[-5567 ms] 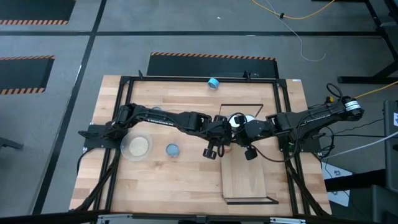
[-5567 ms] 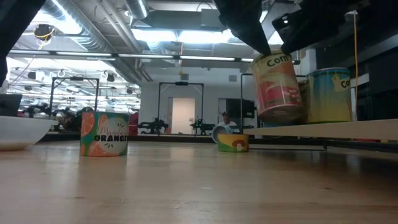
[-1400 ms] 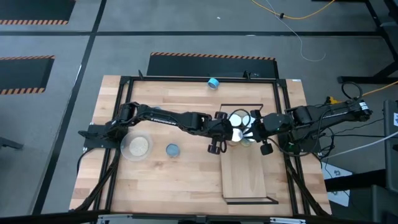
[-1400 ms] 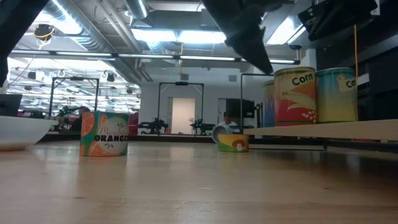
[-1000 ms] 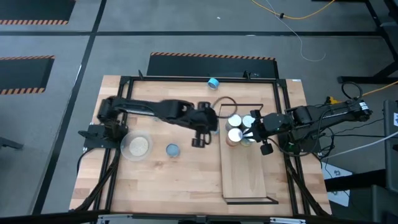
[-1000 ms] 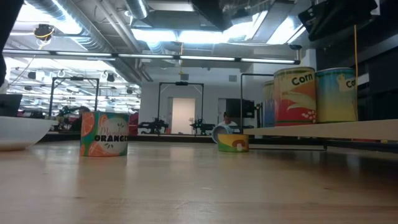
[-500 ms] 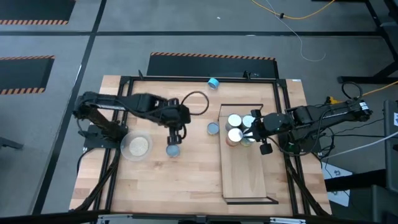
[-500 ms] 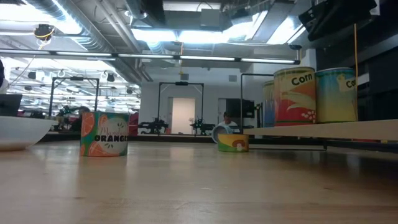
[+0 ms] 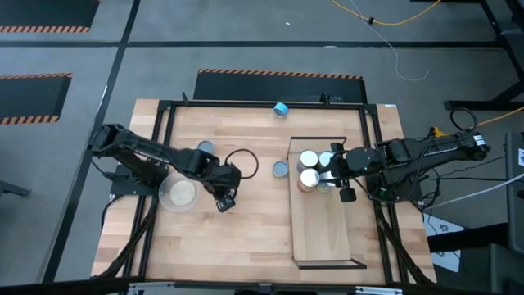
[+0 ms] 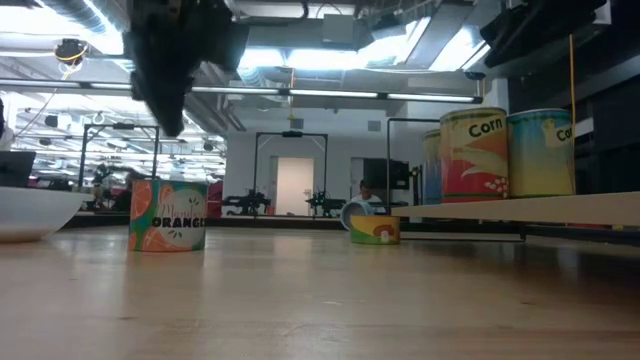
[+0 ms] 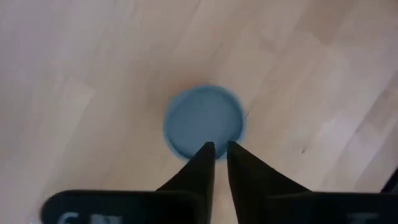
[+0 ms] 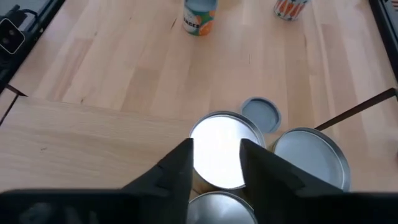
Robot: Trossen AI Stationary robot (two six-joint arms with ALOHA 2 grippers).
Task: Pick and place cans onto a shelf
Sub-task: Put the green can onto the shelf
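Presently, a blue-topped can (image 11: pixel 205 122) is seen standing upright on the desk (image 9: pixel 246 238), directly beneath the left claw (image 9: pixel 224 201), whose two dark fingers (image 11: pixel 198 167) are held almost pressed together, only a thin slit showing between them, just above the can's lid. In the low view this can is shown as the orange-labelled can (image 10: pixel 168 214), with the left arm hanging above it. A clear round dish (image 9: pixel 180 193) is seen just beside the left arm, on the side away from the shelf.

On the shelf (image 9: pixel 327 233), four cans are grouped at its far end: three shiny white-topped ones (image 9: pixel 309 159) (image 9: pixel 309 176) and a duller one (image 12: pixel 308 154) beside them, the corn can (image 10: pixel 474 155) being readable from table height. The right claw (image 9: pixel 340 174) is held over this group, its fingers (image 12: pixel 177 168) spread apart with nothing between them, a shiny lid (image 12: pixel 221 149) showing through the gap.

Between the shelf and the left arm, a small grey-blue can (image 9: pixel 281 169) stands on the desk close to the shelf's edge. Another blue-topped can (image 9: pixel 281 108) lies at the desk's far edge, and one more (image 9: pixel 205 147) is partly seen beside the left arm.
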